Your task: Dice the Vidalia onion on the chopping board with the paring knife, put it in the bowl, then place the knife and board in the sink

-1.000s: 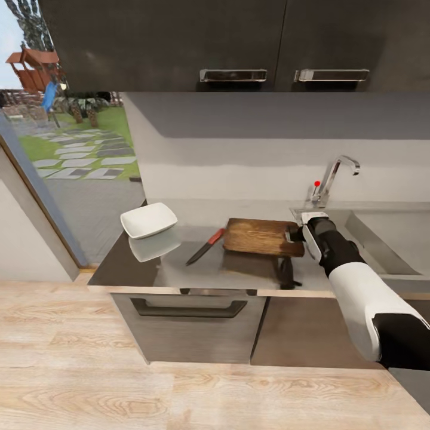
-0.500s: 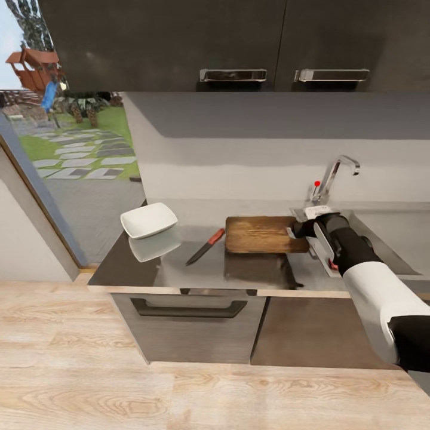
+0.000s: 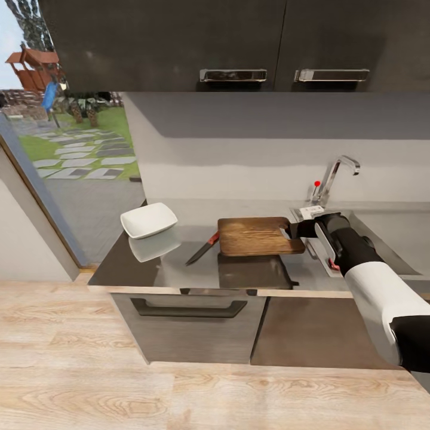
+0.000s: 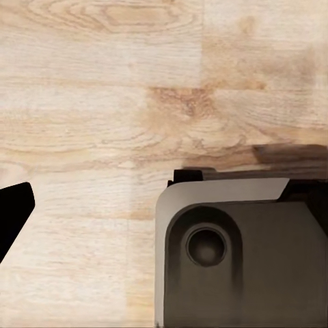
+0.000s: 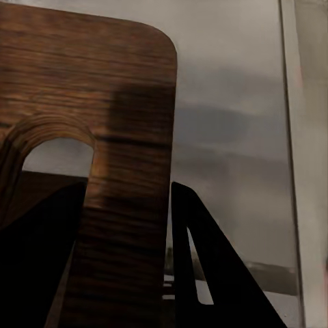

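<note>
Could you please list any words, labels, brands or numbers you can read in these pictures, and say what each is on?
None: no legible text on the chopping board, paring knife, bowl, sink or cabinets. The right gripper carries a small white patch, too blurred to show any lettering.

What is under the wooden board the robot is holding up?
Under the chopping board, held by the right gripper, lies the shiny grey countertop, showing the board's dark reflection. The knife lies with its red handle end at the board's edge; whether it reaches underneath is hidden.
</note>
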`<state>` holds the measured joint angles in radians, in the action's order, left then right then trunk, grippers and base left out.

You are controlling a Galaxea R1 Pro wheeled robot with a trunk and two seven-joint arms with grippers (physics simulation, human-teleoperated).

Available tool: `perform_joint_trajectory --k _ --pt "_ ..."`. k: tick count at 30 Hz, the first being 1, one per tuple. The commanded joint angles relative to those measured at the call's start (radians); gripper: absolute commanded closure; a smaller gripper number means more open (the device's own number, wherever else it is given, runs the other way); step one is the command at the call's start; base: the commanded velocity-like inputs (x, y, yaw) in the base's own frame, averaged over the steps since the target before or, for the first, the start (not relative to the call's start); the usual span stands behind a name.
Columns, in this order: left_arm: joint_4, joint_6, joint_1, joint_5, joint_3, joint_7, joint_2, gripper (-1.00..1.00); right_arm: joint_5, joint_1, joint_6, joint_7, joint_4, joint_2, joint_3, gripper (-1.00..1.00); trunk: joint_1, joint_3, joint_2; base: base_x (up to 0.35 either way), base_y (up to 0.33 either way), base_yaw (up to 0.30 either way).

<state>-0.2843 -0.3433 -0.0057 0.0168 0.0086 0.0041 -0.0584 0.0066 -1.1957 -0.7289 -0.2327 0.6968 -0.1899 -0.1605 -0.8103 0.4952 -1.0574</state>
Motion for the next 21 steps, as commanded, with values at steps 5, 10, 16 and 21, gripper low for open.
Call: perform_joint_trajectory --k 5,10,16,21 --pt "0.014 -0.003 0.0 0.002 0.001 0.0 0.0 -1.0 0.001 -0.001 -0.004 -0.005 0.001 -0.002 -0.006 1.0 0.0 0.001 -0.001 0.008 0.0 0.0" --pt "0.018 -0.003 0.0 0.003 0.001 0.001 -0.001 -1.0 0.001 0.0 -0.004 -0.005 0.001 -0.006 -0.006 1.0 0.0 0.001 -0.001 0.099 0.0 0.0" --pt "0.028 -0.005 0.0 0.004 0.001 0.001 0.001 -1.0 0.001 0.0 -0.003 -0.005 0.0 -0.027 -0.007 1.0 0.0 0.001 -0.001 0.136 0.0 0.0" --pt "0.032 -0.005 0.0 0.005 0.001 0.001 0.002 -1.0 0.0 0.0 -0.003 -0.006 -0.003 -0.039 -0.007 1.0 0.0 0.001 -0.001 0.016 0.0 0.0"
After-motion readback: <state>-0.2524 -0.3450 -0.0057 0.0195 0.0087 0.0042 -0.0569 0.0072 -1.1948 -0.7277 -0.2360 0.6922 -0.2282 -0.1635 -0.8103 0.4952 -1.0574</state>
